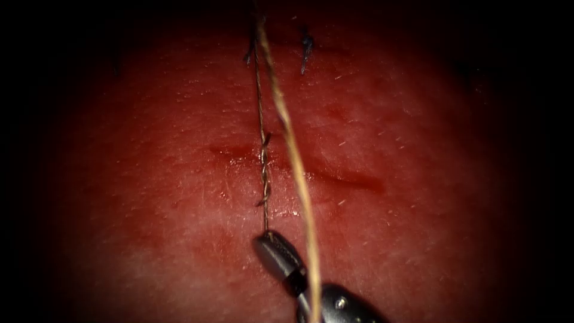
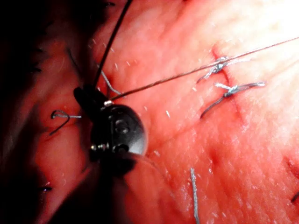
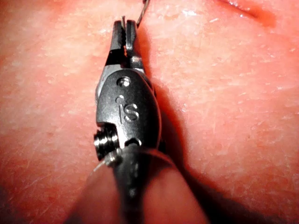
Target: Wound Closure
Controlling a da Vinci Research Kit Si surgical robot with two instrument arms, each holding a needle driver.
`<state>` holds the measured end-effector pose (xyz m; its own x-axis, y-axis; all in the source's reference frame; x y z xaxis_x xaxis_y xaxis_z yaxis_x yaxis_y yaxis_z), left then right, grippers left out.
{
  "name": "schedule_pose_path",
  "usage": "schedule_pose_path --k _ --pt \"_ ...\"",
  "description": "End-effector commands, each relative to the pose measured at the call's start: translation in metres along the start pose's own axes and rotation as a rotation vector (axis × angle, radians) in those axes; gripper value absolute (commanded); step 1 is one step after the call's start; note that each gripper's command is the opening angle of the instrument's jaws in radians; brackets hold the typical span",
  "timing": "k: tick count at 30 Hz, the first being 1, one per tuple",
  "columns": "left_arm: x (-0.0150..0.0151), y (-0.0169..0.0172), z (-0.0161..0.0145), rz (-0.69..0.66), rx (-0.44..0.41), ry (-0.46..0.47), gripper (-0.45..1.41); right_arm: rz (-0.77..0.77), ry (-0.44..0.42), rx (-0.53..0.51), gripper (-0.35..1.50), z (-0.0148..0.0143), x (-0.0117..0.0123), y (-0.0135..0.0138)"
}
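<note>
We see the right tool (image 1: 272, 242) clamped on the twisted thread (image 1: 263, 161), whose long axis runs straight up across the cut (image 1: 347, 177), away from its tip.

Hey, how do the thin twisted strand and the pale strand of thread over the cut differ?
The twisted strand is thin, dark and kinked; the pale strand looks thicker and smooth. The twisted strand ends in the shut jaws of the right tool; the pale strand runs on past that tool. Both cross the cut side by side.
</note>
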<state>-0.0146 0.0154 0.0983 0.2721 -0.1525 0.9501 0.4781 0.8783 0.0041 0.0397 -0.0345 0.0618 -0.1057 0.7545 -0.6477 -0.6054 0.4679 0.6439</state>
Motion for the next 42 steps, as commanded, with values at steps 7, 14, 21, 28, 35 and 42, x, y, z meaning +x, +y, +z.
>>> schedule_pose_path --k 7,14,21,28,35,42 --pt "-0.0008 -0.0040 -0.0008 -0.034 0.065 -0.057 -0.45 -0.044 0.000 0.075 1.08 0.0015 0.0005 0.0013" --pt "-0.0047 -0.0082 -0.0051 -0.086 0.156 -0.110 -0.45 -0.069 0.016 0.167 1.48 0.0008 0.0024 0.0019" --pt "-0.0074 -0.0130 -0.0099 -0.164 0.220 -0.185 -0.45 -0.180 0.034 0.222 1.40 -0.0006 0.0045 0.0029" --pt "-0.0097 -0.0194 -0.0162 -0.260 0.283 -0.248 -0.45 -0.360 0.049 0.287 0.93 0.0004 0.0085 0.0052" --pt "-0.0102 -0.0235 -0.0194 -0.326 0.308 -0.262 -0.45 -0.411 0.003 0.362 0.17 0.0040 0.0106 0.0072" --pt "-0.0095 -0.0291 -0.0207 -0.398 0.338 -0.288 -0.45 -0.421 -0.030 0.407 -0.35 0.0103 0.0102 0.0097"
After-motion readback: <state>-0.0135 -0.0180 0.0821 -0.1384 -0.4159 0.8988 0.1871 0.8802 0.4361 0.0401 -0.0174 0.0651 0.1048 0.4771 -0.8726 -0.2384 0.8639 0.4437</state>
